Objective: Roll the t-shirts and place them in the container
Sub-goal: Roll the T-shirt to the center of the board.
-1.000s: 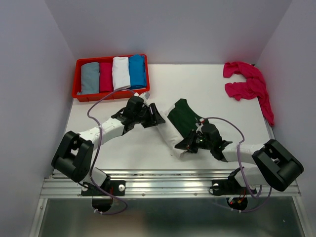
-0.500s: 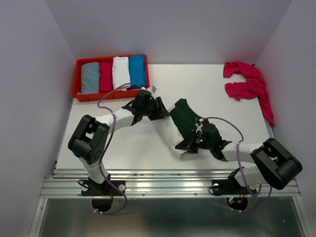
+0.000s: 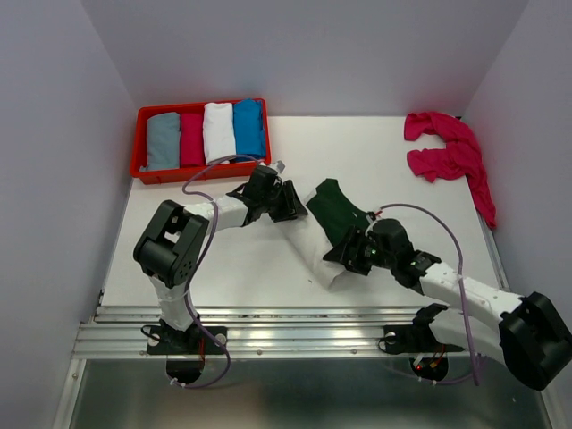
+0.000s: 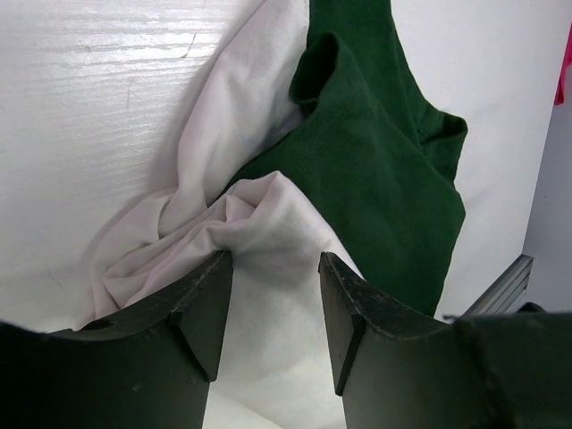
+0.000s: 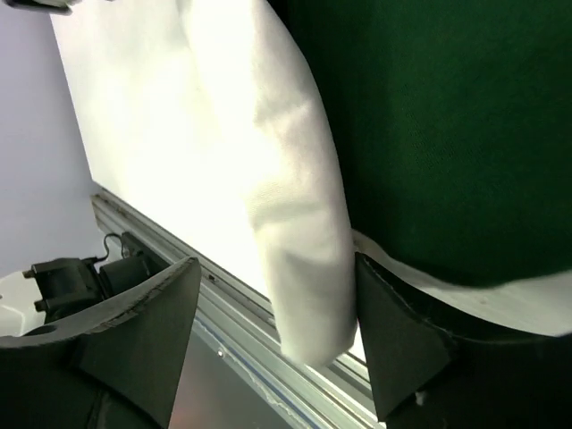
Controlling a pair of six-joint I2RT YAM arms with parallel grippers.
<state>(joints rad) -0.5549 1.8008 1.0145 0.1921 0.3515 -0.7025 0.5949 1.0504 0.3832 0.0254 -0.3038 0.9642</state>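
The cream-white t-shirt with dark green sleeves (image 3: 326, 223) lies crumpled at the table's middle. My left gripper (image 3: 290, 204) is at its far-left edge, open, and in the left wrist view a bunched white fold (image 4: 268, 214) sits between the fingers of that gripper (image 4: 273, 268). My right gripper (image 3: 347, 255) is at the shirt's near end with jaws wide apart. In the right wrist view a white fold (image 5: 299, 223) hangs between the fingers of the gripper (image 5: 277, 268), resting against the right finger (image 5: 402, 331). A magenta-pink t-shirt lies crumpled at the back right.
A red tray (image 3: 139, 147) at the back left holds several rolled shirts: grey, magenta, white and blue. The table's metal front rail (image 5: 232, 357) runs just beyond the shirt's near end. Purple walls close in on both sides.
My left gripper has moved right to the shirt's edge and closed a little. My right gripper has opened, letting go of the white fold, and its arm has swung out to the right.
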